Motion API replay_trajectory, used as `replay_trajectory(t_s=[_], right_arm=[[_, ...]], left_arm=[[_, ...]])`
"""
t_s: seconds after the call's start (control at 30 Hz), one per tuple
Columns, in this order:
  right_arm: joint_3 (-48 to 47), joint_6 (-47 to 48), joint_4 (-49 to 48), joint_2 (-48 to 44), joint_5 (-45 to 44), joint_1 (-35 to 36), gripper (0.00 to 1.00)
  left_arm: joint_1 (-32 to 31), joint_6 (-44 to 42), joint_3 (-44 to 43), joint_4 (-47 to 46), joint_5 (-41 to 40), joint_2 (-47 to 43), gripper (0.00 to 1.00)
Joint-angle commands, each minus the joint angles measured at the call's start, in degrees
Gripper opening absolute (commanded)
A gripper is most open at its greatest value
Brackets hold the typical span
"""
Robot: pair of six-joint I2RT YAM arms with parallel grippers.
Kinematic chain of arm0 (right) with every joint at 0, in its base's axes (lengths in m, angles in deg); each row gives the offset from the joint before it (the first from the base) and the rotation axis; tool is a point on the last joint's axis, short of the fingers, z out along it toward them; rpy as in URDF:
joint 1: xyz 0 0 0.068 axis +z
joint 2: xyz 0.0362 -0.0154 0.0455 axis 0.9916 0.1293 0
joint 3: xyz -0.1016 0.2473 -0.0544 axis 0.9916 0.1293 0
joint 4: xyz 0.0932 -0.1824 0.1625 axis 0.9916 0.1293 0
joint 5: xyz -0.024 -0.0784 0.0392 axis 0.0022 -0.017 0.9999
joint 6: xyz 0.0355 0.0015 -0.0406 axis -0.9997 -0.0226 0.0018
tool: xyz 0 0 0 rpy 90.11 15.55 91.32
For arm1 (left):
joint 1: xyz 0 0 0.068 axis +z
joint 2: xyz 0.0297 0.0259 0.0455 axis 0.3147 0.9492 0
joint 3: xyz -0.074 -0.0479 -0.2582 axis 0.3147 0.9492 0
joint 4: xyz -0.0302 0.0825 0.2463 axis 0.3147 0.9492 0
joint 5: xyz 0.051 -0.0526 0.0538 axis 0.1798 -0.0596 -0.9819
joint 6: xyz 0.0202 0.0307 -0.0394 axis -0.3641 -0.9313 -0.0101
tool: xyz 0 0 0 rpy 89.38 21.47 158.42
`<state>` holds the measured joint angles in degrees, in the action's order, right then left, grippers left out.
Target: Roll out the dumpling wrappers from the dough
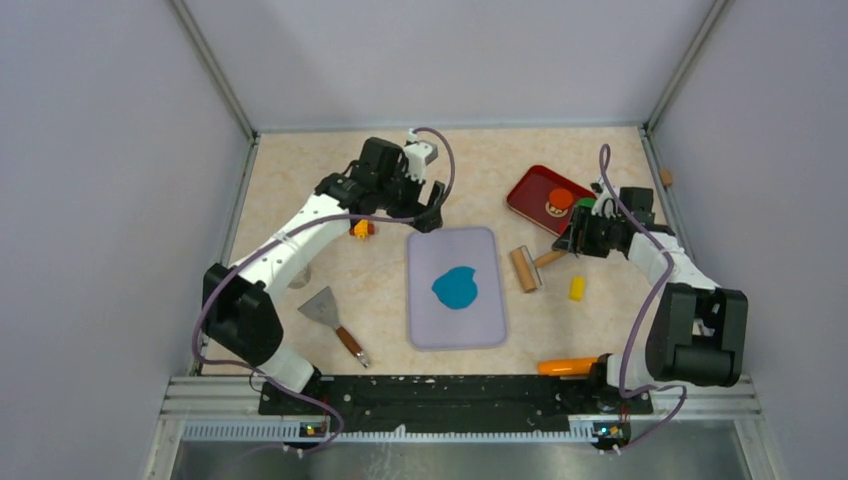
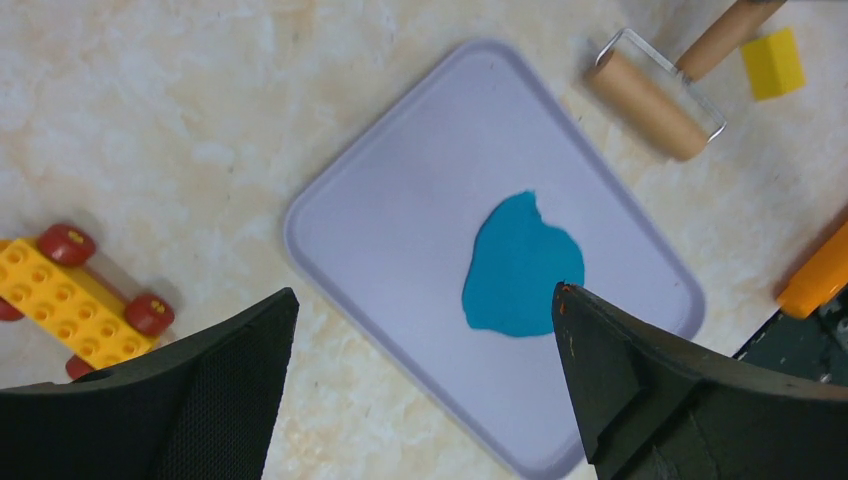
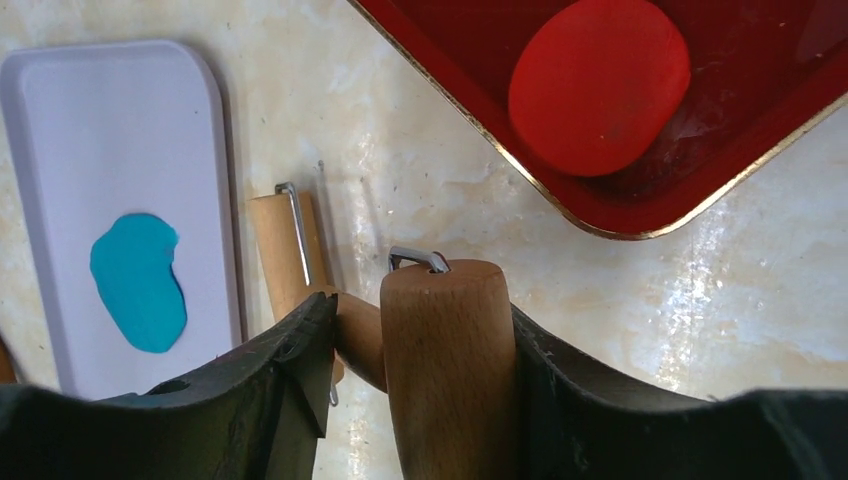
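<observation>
The dough (image 1: 455,288) is one flat patch of teal-blue putty. Its shape is uneven, a bit like a fat bean: mostly round, with a small bump sticking out at one end and a little dent in one side. The top looks smooth and is the same blue all over. It lies pressed down on the pale purple mat (image 1: 450,245), close to the middle, with bare mat all around it. It seems thin, but from above I cannot be sure how thick it is.
</observation>
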<state>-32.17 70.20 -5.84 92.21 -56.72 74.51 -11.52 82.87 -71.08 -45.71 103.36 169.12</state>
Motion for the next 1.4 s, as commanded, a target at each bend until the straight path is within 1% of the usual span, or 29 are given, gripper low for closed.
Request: replay_trajectory(t_s=[0.0, 0.07, 0.13, 0.17, 0.27, 0.3, 0.4, 0.43, 0.47, 0.53, 0.6, 0.63, 0.7, 0.77, 0.87, 0.97, 1.03, 1.13, 1.2, 1.37], right_arm=[[0.50, 5.86, 3.31, -2.09, -9.92, -0.72, 0.54], [-0.10, 7.02, 4.31, -2.84, -12.09, -0.73, 0.57], [-1.67, 8.19, 5.75, -4.01, -16.66, -0.73, 0.66], [-2.83, 9.53, 6.40, -4.56, -18.20, -0.73, 0.71], [-5.37, 13.10, 8.83, -5.29, -20.36, -0.73, 0.79], [-6.02, 13.19, 9.49, -5.45, -20.37, -0.73, 0.81], [-6.63, 12.28, 9.79, -7.26, -16.93, -0.73, 0.83], [-6.63, 11.64, 9.29, -8.13, -15.72, -0.73, 0.84], [-6.70, 11.21, 8.94, -8.73, -14.50, -0.73, 0.84], [-7.11, 10.62, 8.79, -9.91, -12.12, -0.73, 0.84], [-7.55, 10.63, 8.91, -10.38, -9.67, -0.73, 0.84], [-7.90, 10.72, 9.13, -10.43, -8.81, -0.73, 0.83], [-8.25, 10.62, 9.27, -10.01, -8.09, -0.73, 0.83], [-8.46, 10.42, 9.00, -9.54, -7.43, -0.73, 0.81], [-8.94, 9.78, 8.55, -8.91, -5.91, -0.73, 0.79], [-9.33, 9.47, 8.41, -8.91, -4.45, -0.73, 0.77], [-9.47, 9.26, 8.58, -9.26, -4.11, -0.73, 0.77], [-8.87, 9.16, 8.82, -10.06, -4.09, -0.73, 0.76], [-8.09, 8.93, 8.82, -10.59, -3.75, -0.73, 0.76], [-6.66, 8.37, 8.51, -11.76, -2.97, -0.73, 0.75]], left_arm=[[0.02, -6.89, 4.11, 3.60, -2.26, -5.96, 0.99], [0.49, -7.81, 5.63, 4.48, -2.85, -7.97, 0.99], [1.89, -7.13, 5.70, 6.04, -4.89, -9.68, 0.99], [2.77, -5.85, 5.92, 6.28, -7.25, -10.63, 0.99], [5.94, -0.69, 6.20, 8.85, -19.02, -12.20, 0.99], [6.98, -1.23, 5.55, 11.17, -20.16, -11.82, 0.99], [9.65, -8.28, 2.34, 19.50, -18.88, -8.34, 0.99], [10.52, -9.47, 1.63, 21.18, -18.20, -7.50, 0.99], [11.56, -10.23, 1.78, 21.64, -17.16, -7.44, 0.99], [14.38, -11.00, 3.47, 18.85, -16.71, -9.45, 0.99], [17.08, -12.30, 3.39, 17.63, -18.31, -9.57, 0.99], [18.46, -13.64, 2.76, 17.96, -19.67, -8.94, 0.97], [22.00, -17.86, 2.15, 19.00, -20.80, -7.33, 0.86], [26.55, -19.70, 0.67, 22.74, -19.12, -4.14, 0.75], [34.30, -17.18, -2.67, 28.45, -14.82, 2.15, 0.67], [39.65, -14.86, -1.19, 27.32, -13.10, 4.97, 0.64], [42.12, -13.85, 0.33, 25.22, -13.81, 5.56, 0.62], [44.79, -14.74, 2.30, 22.44, -13.88, 5.91, 0.54], [45.69, -15.63, 3.18, 21.52, -13.69, 6.65, 0.50], [46.20, -18.55, 5.69, 20.36, -13.32, 8.19, 0.44]])
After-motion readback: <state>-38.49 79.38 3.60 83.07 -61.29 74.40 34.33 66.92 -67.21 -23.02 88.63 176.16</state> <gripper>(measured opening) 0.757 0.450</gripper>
